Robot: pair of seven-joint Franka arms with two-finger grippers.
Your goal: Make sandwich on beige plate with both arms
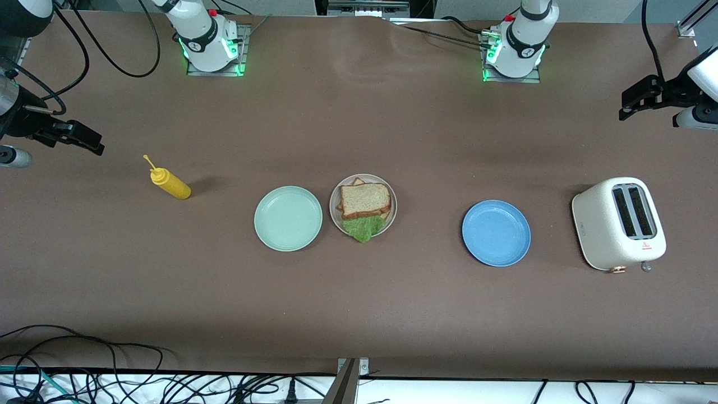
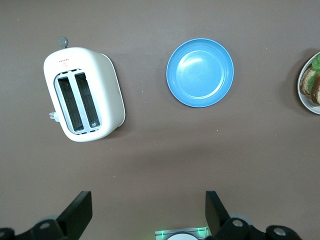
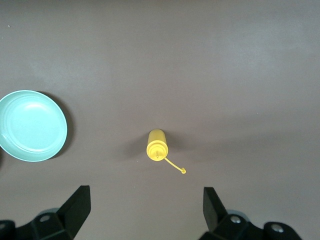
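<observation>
Sandwich point(image 1: 364, 203) sits stacked on the beige plate point(image 1: 391, 197), well apart from both open-jawed grippers, left point(image 1: 636, 101) and right point(image 1: 78, 137); any nudge could topple it.

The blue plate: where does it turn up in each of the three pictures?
Front view: blue plate between the sandwich and the toaster.
Left wrist view: blue plate beside the toaster.
Right wrist view: not in it.
Shared landmark: the toaster.

Lower bread slice point(image 1: 354, 183) mostly hidden under top slice point(image 1: 364, 199)
</observation>
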